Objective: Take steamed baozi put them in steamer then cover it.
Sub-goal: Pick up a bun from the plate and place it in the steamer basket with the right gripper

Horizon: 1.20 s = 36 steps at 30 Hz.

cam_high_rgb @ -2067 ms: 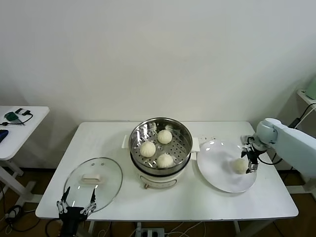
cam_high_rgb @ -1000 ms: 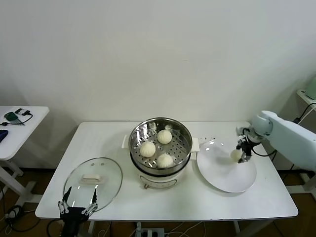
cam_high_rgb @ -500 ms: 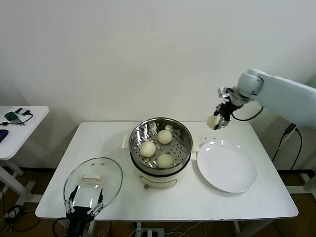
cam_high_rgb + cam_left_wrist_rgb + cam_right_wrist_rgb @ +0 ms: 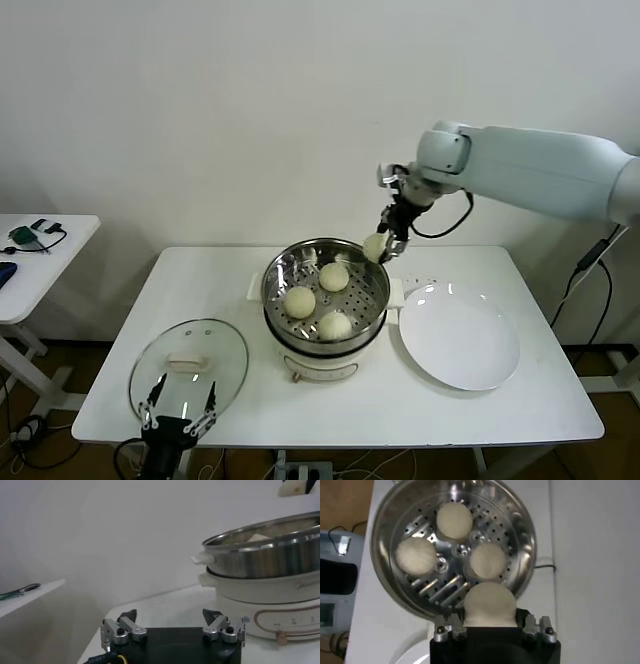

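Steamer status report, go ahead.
Right gripper shut on fourth baozi, above steamer rim. Three baozi inside. Left gripper open, idle by glass lid. White plate bare. Nothing blocking.

Colours and patterns only are recorded. The steamer (image 4: 326,285) is seen as shiny silver steel, its floor patterned with round holes and slots, set on a white base trimmed with a thin copper-toned line. Three cream-white baozi (image 4: 334,276) are noted inside it; a fourth baozi (image 4: 375,246), the same cream-white, is noted above its rim. The cover (image 4: 189,366) is clear glass, silver-rimmed, with a white handle. The plate (image 4: 460,335) and counter (image 4: 520,400) are white. The end effectors are black.
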Tool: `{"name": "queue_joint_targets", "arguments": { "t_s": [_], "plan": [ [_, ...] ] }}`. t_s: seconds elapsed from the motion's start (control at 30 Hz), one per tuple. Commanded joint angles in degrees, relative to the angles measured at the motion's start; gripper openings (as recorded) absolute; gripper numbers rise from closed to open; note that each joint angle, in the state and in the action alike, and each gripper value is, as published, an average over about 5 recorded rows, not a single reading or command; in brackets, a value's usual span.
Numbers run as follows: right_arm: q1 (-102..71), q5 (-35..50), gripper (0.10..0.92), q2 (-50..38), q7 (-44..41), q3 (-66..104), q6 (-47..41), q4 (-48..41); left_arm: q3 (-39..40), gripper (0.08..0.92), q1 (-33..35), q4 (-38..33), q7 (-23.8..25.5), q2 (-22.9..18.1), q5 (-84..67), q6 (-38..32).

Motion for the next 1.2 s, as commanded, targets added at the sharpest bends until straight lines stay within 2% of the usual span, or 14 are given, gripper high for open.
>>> {"name": "queue_joint_targets", "arguments": {
  "t_s": [0.03,0.43,0.97,1.07,1.2],
  "plan": [
    [-1.64,4.53,0.652,8.12,3.20,-3.70,-2.56,2.03,0.30,0.823,-0.10,0.18,0.14,0.31,-0.07,0.07],
    [-6.64,-1.22,0.653,8.57,3.82,-5.20,-2.45,1.01,-1.01,0.823,0.23,0.45,-0.05,1.13,-1.58,-0.25],
    [-8.30,-2.97,0.670,7.28,4.65,-3.80,-2.57,-0.30,-1.09,0.823,-0.12,0.64,0.06,0.94,-1.59,-0.09],
    [-8.54,-3.43,0.683,6.61,5.06,-3.12,-2.78,-0.14,-1.04,0.823,-0.18,0.57,0.07,0.92,-1.55,-0.05],
    [-8.33,-3.70,0.749,5.85,5.06,-2.04,-2.95,0.06,-1.05,0.823,-0.19,0.56,0.06,0.92,-1.52,-0.02]
  ]
}}
